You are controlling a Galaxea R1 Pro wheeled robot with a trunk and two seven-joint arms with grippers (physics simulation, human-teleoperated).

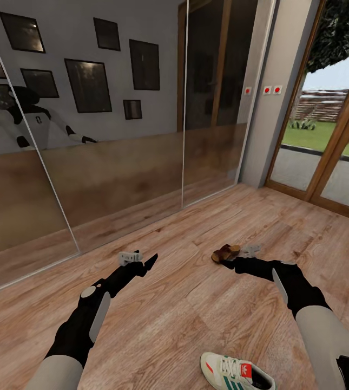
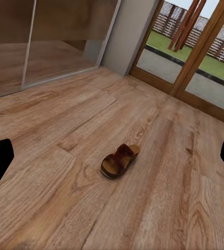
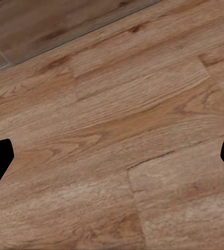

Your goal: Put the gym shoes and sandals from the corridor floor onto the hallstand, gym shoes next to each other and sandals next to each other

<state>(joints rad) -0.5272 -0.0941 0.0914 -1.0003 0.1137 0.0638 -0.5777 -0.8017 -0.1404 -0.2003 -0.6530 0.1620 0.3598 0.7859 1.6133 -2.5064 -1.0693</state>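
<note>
Currently right tool (image 1: 229,264) is hovering over bare floor, fingers spread, the sandal only at the edge of its view. Left tool (image 1: 142,262) is hovering released, empty. Sneaker (image 1: 236,372) is lying near the robot, unpicked.

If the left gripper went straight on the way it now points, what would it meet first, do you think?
Most likely the brown sandal lying on the corridor floor; the left gripper is open and empty, though depth is uncertain.
</note>
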